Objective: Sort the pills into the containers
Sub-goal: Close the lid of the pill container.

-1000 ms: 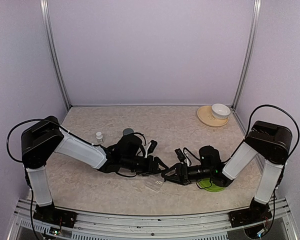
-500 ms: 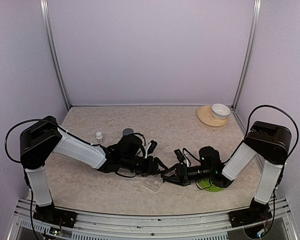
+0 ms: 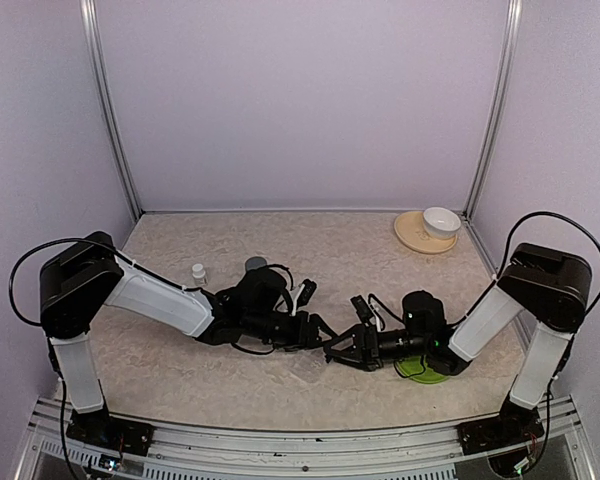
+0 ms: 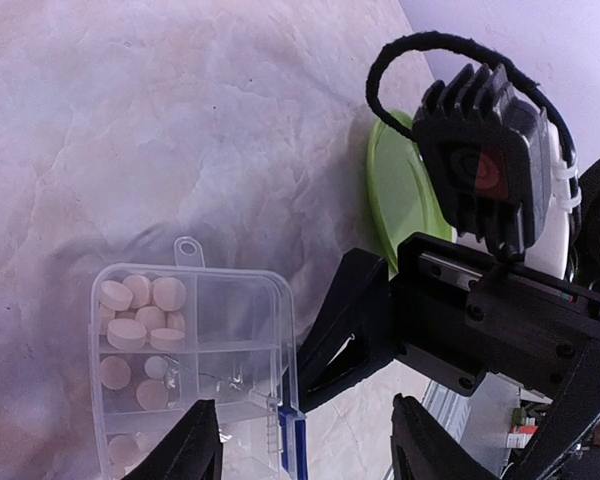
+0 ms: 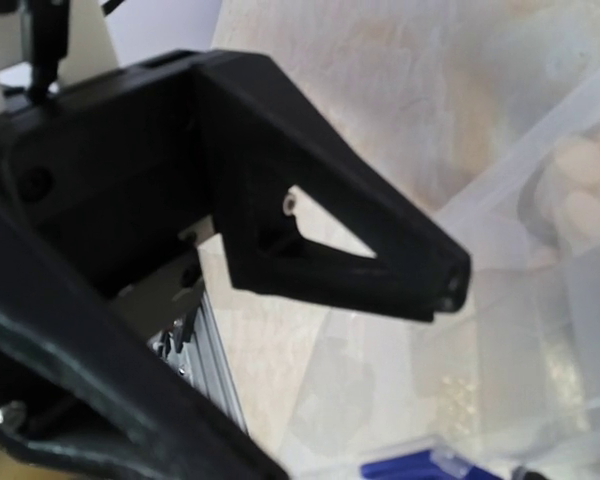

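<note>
The clear pill organiser [image 4: 230, 330] lies on the table under my left gripper [image 4: 302, 410], its lid's blue latch [image 4: 288, 440] between the jaws. Round pale pills [image 4: 140, 310] fill the compartments at one end. The left jaws stand apart: one finger hangs over the organiser, the other off its edge. My right gripper [image 3: 332, 352] faces the left gripper [image 3: 318, 328] tip to tip. It is open, and one of its fingers [image 4: 340, 330] reaches the organiser's edge. In the right wrist view the organiser [image 5: 540, 330] and pills [image 5: 580, 190] show beyond the right gripper [image 5: 360, 380].
A green disc [image 3: 420, 368] lies under the right arm, also in the left wrist view as a green disc [image 4: 400, 200]. A small white bottle [image 3: 198, 272] and a grey cap [image 3: 256, 264] stand behind the left arm. A tan plate [image 3: 412, 232] holds a white bowl [image 3: 441, 221] at the back right.
The organiser lay in plain sight just in front of the grippers; it still shows there faintly in the top view. The right arm has shifted slightly. The jaw openings look the same.
</note>
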Available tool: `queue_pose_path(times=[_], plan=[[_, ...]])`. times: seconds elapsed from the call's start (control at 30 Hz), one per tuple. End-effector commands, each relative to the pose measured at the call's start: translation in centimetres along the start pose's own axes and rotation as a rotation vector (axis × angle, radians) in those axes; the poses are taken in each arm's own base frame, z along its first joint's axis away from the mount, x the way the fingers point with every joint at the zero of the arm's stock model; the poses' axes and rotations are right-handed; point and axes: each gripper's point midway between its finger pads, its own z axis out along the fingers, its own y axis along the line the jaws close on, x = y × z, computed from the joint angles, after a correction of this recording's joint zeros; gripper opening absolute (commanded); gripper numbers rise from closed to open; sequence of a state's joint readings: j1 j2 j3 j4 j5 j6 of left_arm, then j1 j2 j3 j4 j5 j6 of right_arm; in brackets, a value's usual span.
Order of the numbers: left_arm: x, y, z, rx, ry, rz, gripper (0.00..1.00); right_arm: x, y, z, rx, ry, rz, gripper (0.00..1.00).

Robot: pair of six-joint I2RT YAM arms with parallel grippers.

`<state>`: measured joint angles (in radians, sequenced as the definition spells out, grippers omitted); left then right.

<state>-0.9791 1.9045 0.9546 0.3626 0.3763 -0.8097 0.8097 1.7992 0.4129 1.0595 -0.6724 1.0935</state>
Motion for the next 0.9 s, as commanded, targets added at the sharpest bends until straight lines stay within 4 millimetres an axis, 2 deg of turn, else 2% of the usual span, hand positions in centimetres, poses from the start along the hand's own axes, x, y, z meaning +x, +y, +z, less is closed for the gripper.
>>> queue_pose_path(times=[0.0, 0.27, 0.63, 0.73, 0.87], plan=[[0.8, 0.0, 0.3, -0.018, 0.029, 0.010, 0.57, -0.5, 1.3, -0.2, -0.026, -0.023, -0.040, 0.89], [0.4, 0.2, -0.2, -0.044, 0.003, 0.010, 0.58, -1.2, -0.6, 0.0, -0.003, -0.037, -0.013, 0.89], [-0.2, 1.5, -1.1, -0.097, -0.040, -0.011, 0.61, -3.4, -1.2, 2.4, -0.049, -0.029, -0.039, 0.90], [-0.6, 2.0, -1.7, -0.115, -0.061, -0.019, 0.61, -4.3, -1.6, 2.3, -0.031, -0.047, -0.041, 0.90], [-0.9, 2.6, -2.3, -0.126, -0.072, -0.028, 0.61, -4.5, -2.2, 2.0, 0.000, -0.057, -0.029, 0.90]])
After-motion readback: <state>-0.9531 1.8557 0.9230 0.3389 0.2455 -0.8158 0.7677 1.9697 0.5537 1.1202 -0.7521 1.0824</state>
